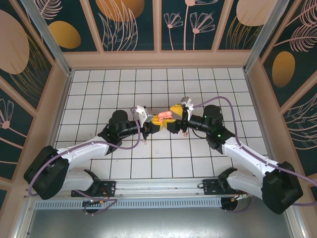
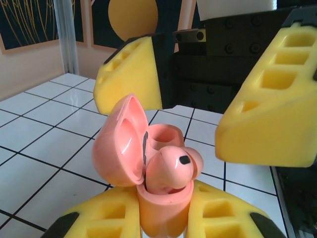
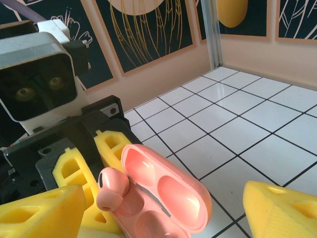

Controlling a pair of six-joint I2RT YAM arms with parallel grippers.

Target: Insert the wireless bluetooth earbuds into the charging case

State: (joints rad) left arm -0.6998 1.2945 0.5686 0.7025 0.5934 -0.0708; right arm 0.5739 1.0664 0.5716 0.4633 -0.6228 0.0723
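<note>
**Left fingers pinch the charging case, earbud half-seated**

Held over the tabletop with its lid open, the case carries one earbud standing proud of its well. Right fingers hang spread just beyond it. A skewed push would likely tip the earbud out or knock the lid shut. Room between the arms is tight; open tabletop lies around them.

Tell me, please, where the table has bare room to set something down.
The table is bare along the back wall and both side walls. The centre is crowded: the left gripper holds the charging case, the right gripper open beside it.
</note>
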